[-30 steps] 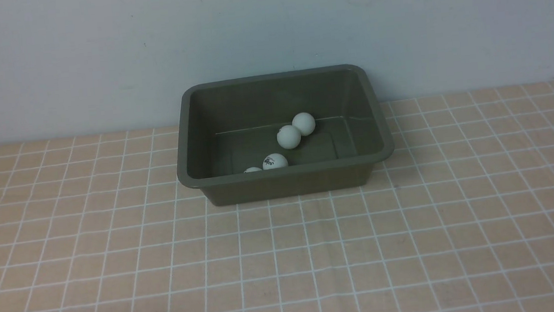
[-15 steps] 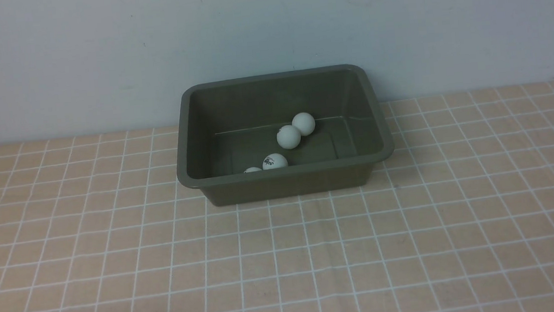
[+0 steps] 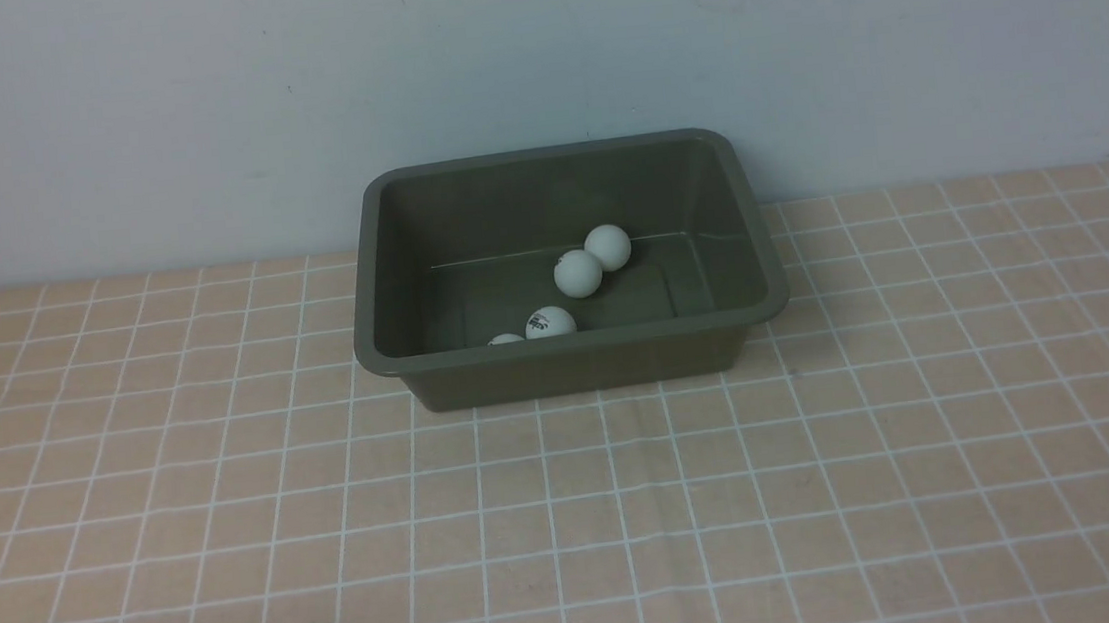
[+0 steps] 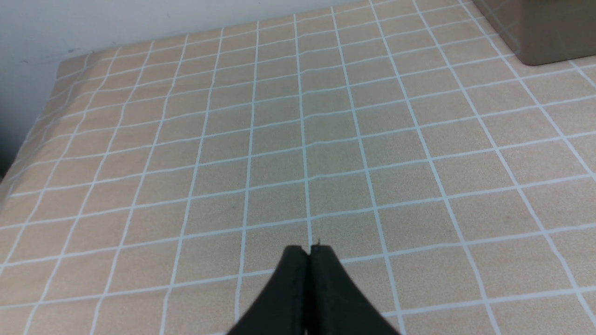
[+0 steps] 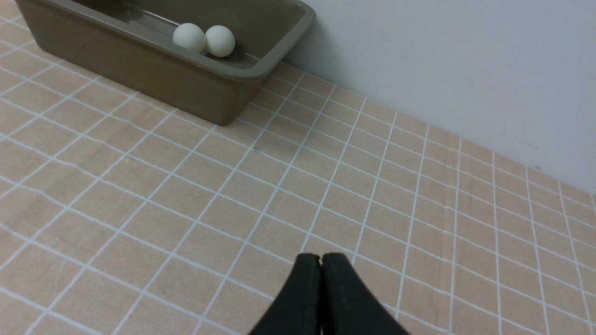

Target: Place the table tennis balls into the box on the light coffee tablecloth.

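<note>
Balls (image 3: 578, 272) rest inside box (image 3: 568, 348) at far edge of tablecloth (image 3: 574, 531); none visible outside, task likely finished. Left gripper (image 4: 309, 251), right gripper (image 5: 321, 258) pressed together, holding nothing, parked away.

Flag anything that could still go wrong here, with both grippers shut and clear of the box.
1. Count: the front view shows only four balls in the box, one barely peeking over the near wall. A further ball could be hidden behind that wall, or missing; none shows on the cloth.
2. The left gripper and right gripper sit shut and well above the cloth; a careless sweep might snag it and shift the box.
</note>
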Robot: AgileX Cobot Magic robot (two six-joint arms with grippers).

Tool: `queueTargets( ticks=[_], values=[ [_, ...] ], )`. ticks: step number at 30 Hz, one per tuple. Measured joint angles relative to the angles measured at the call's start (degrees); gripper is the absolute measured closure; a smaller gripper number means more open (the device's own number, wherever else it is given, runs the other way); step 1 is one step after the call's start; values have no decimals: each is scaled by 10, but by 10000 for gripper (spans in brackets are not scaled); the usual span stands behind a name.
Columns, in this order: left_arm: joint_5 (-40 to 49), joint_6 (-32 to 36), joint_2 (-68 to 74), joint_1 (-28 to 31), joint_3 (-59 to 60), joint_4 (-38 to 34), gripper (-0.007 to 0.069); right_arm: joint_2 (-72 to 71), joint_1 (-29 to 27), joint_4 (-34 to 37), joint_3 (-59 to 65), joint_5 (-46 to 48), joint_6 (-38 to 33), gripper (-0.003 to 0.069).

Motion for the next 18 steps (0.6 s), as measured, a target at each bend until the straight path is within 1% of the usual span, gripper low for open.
queueTargets(
  ticks=[6,10,12,14,18],
  values=[
    [0,0,0,0,0,0,693,-6,-2,0,0,0,0,677],
    [0,0,0,0,0,0,693,-23,-36,0,0,0,0,677],
    [0,0,0,0,0,0,693,-24,-63,1,1,-8,3,677],
    [0,0,0,0,0,0,693,-24,-101,21,8,-67,13,677],
    [0,0,0,0,0,1,693,-33,-154,51,42,-170,21,677]
  ],
)
